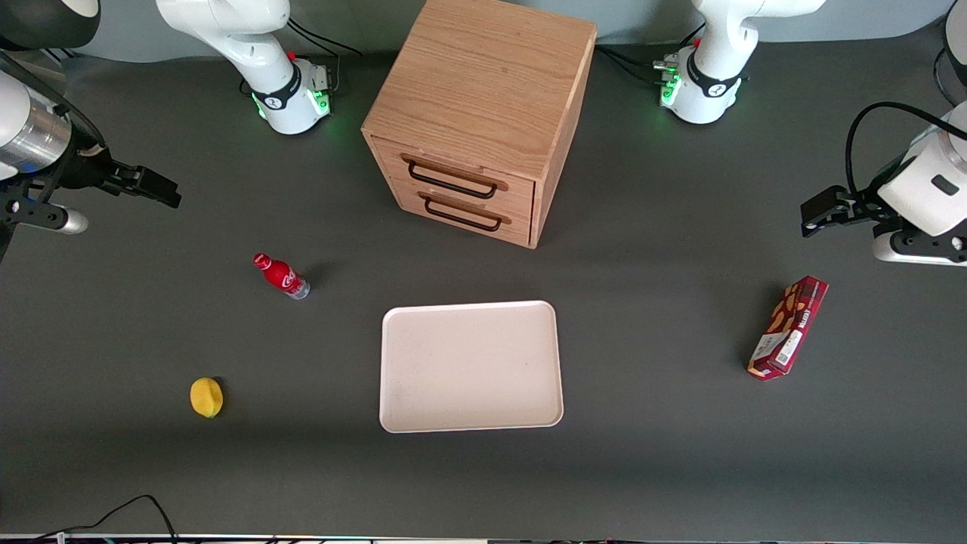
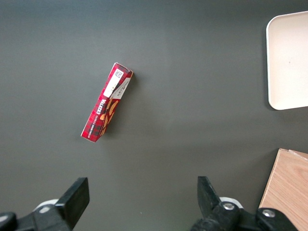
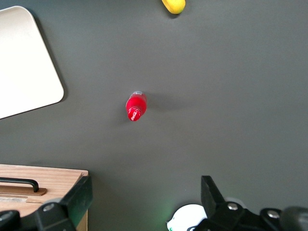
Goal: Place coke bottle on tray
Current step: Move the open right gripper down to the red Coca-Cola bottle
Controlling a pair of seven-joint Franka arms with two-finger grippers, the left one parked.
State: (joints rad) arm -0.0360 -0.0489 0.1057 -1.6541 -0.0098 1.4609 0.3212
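We find the coke bottle (image 1: 280,276) standing upright on the dark table (image 1: 665,423), in the left-centre of the front frame, apart from every other object. The tray (image 1: 470,366) lies flat at lower centre of that frame, bare, nearer the front camera than the wooden drawer cabinet (image 1: 477,117) at upper centre. Bottle and tray are near one another but not touching.

The pincer (image 1: 162,187) hangs at the upper left edge of the front frame, well above the table and well apart from the bottle. Its fingers stand spread with nothing between them; the wrist camera shows the bottle (image 3: 135,107) from above, cap up, in the open table between the two fingertips' lines.

A lemon (image 1: 206,397) sits at lower left of the front frame, and a dark red snack box (image 1: 788,326) lies toward the parked arm's end of the table. Neither obstructs the route.

We judge the task not yet begun in effect: the step in hand is the approach. The next move calls for bringing the pincer over the bottle and descending with the fingers either side of the narrow body. The bottle is small and top-heavy in form; an off-centre descent could tip it.
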